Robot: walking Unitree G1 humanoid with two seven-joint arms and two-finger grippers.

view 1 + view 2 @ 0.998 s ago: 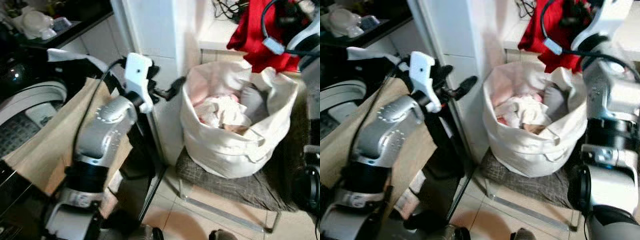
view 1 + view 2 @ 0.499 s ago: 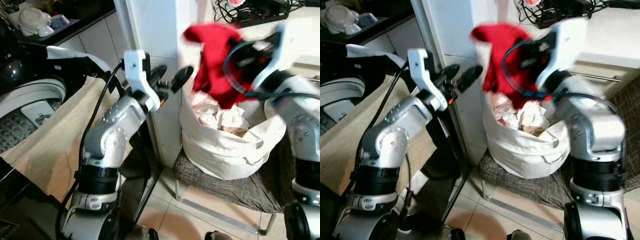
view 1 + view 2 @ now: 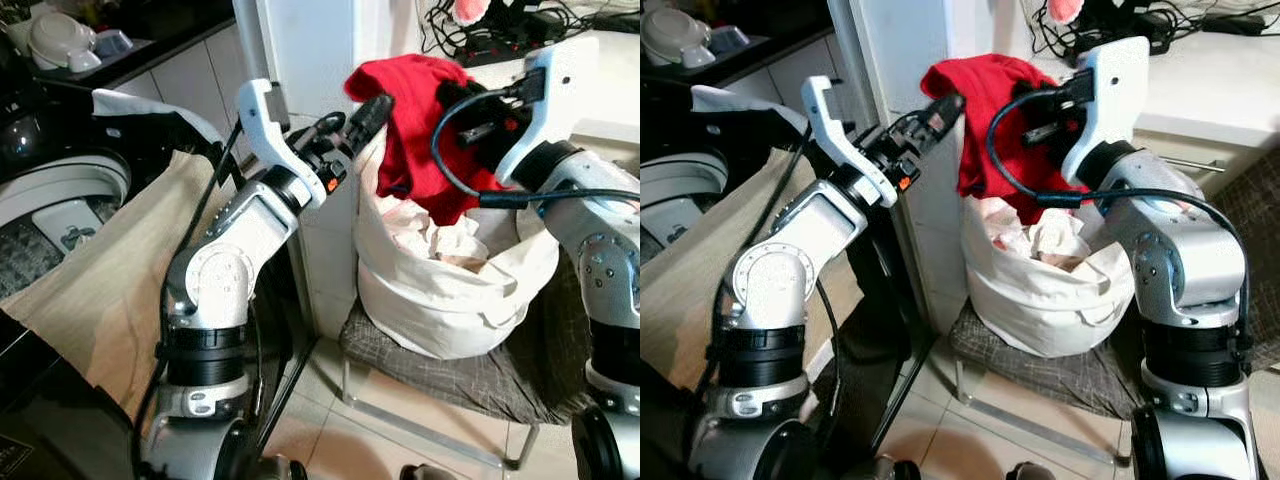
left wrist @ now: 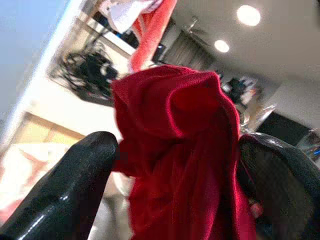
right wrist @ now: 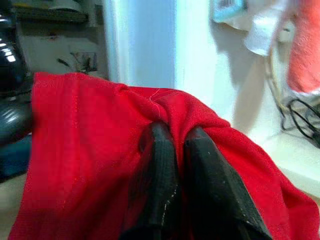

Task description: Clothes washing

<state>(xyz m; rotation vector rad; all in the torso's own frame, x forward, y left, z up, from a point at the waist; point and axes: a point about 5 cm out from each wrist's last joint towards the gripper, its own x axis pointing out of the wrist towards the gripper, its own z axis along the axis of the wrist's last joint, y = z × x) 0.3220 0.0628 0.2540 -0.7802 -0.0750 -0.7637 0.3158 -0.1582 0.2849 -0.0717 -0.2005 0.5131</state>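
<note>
A red garment (image 3: 415, 120) hangs above the white laundry bag (image 3: 450, 300), which holds several pale clothes. My right gripper (image 5: 180, 145) is shut on a fold of the red cloth, its fingers (image 5: 159, 170) pressed together; in the eye views it sits at the garment's right side (image 3: 470, 105). My left gripper (image 3: 352, 118) reaches in from the left at the bag's rim. It is open, and the red garment (image 4: 180, 150) lies just beyond its two black fingers (image 4: 70, 190). I cannot tell whether they touch the cloth.
The bag stands on a grey-cushioned metal chair (image 3: 460, 375). A white wall corner (image 3: 310, 50) rises just behind my left gripper. The washing machine (image 3: 60, 200) is at the left, with a beige cloth (image 3: 100, 290) draped beside it. Cables lie on the counter (image 3: 500, 20) behind.
My right arm swung the red garment from the upper right down and left over the bag. My left gripper rose and reached right until its open fingers are just short of the cloth.
</note>
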